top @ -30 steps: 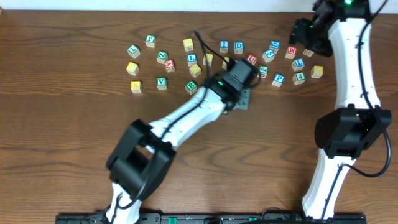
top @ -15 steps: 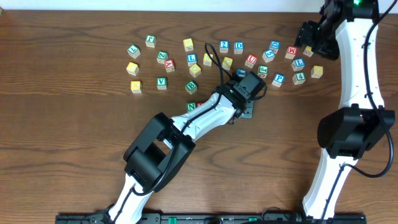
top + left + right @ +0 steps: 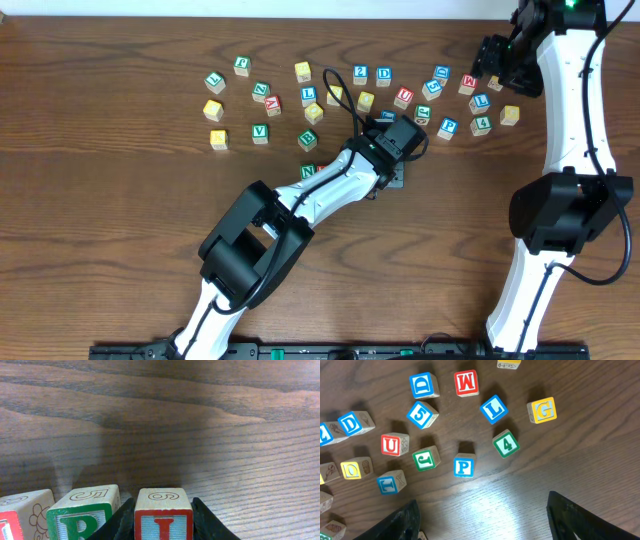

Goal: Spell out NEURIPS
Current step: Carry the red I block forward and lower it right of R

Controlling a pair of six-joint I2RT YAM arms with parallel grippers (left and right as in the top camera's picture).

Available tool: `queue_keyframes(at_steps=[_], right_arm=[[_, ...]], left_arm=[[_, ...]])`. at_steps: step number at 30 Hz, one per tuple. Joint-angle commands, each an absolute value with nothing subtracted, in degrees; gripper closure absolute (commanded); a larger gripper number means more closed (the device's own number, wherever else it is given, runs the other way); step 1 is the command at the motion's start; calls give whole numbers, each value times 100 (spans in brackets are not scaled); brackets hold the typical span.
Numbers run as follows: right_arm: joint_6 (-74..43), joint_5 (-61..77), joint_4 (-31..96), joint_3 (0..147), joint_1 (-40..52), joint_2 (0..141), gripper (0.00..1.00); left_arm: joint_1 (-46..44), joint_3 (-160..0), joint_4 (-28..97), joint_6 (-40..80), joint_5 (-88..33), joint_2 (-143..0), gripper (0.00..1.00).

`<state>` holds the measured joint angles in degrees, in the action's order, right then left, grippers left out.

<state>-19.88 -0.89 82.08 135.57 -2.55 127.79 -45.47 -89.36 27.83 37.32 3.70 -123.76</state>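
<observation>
Left wrist view: the I cube (image 3: 162,517) has a second cube (image 3: 85,515) just beside it on the left, and a third cube (image 3: 22,512) left of that. Right wrist view: the P cube (image 3: 463,466) lies between the J cube (image 3: 426,457) on its left and the 4 cube (image 3: 506,444) on its right. The L cube (image 3: 493,409) lies behind the 4 cube, and the G cube (image 3: 542,410) lies right of the L cube.

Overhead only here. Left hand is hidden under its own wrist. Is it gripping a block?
Observer: Yes. The left hand is shut on the red I block, with a finger on each side.
Operator: Neighbours?
Observer: A green-lettered block sits right beside it, with a numeral 5 on one side.
Operator: Right hand?
Observer: The right hand is open and empty, looking down on the blue P block and the red U block.
</observation>
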Motion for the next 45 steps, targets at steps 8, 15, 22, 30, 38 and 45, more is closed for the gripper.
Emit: queue_keyframes(at_steps=[8,15,22,30,38,45], right_arm=[[-1914,-93,8241,13524,-215,12860,24],[-1896,-95,8274,13524,-215,12860,24],[-1855,-95,8307,13524,-215,12860,24],[-1855,-95,8313,13524,-215,12860,24],[-1855,-95,8315,13524,-215,12860,23],[-1811,-97,8322,13524,-215,12860,23]], left_arm=[[-4506,-8914,2797,3850,589,-12422,69],[-4506,-8914,2794,3935,694,-12420,68],[-4506,-8914,2794,3935,696,-12420,68],[-4508,-8914,2794,3933,694,-12420,54],[-4508,-8914,2783,3933,692,-12420,53],[-4508,-8917,2753,3817,687,-12287,53]])
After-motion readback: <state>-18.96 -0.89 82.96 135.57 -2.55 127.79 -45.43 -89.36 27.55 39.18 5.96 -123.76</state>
